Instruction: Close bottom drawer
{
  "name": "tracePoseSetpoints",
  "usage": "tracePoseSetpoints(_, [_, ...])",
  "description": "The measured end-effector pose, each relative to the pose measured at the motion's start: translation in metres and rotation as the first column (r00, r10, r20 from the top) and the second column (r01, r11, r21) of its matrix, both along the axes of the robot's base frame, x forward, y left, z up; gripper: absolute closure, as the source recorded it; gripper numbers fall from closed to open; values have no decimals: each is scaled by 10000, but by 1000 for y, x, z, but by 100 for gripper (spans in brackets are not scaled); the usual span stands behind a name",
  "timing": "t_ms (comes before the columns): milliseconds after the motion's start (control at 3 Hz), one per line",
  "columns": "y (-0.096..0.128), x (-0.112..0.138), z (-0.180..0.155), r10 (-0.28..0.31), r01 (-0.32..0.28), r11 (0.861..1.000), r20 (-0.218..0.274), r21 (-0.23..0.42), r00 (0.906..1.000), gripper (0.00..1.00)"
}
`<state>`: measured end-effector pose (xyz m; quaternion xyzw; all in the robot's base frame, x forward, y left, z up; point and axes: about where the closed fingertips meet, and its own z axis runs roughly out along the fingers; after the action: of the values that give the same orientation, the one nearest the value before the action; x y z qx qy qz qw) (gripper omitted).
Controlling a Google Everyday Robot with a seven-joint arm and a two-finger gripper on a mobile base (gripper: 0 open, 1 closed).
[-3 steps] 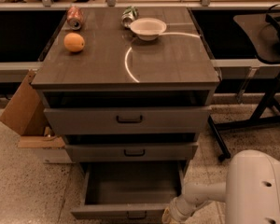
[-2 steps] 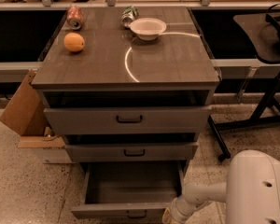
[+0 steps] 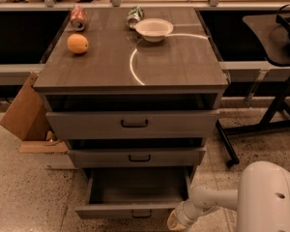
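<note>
Clearly the bottom drawer (image 3: 111, 210) is far from shut. It stands pulled well out of the cabinet (image 3: 130, 74) at the lowest level, its plain grey inside open to view and nothing visible in it, its small black handle (image 3: 141, 213) facing the camera near the picture's lower edge. The job is barely begun; nearly the whole push is left, as far as I can judge.

The gripper (image 3: 176, 221) is low at the drawer's right front corner, touching or just beside the front panel, at the end of the white arm (image 3: 261, 202) reaching in from the right. Whether it is parted or closed cannot be told.

Against the view of a second ago little differs: the drawer front seems a shade nearer the cabinet, and the gripper a shade further left, though both shifts are slight.

Above, the middle drawer (image 3: 135, 157) and top drawer (image 3: 130, 123) each sit a little proud. On the top lie an orange (image 3: 77, 43), a white bowl (image 3: 154, 29) and two cans at the back — one red (image 3: 78, 17), one greenish (image 3: 134, 14). A cardboard box (image 3: 24, 112) leans at the left.
</note>
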<state>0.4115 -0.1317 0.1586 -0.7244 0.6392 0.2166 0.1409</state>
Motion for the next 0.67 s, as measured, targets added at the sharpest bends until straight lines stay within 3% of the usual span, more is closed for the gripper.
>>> tracePoseSetpoints(667, [1,37,-4,-313,308,9992,180,245,9993,100])
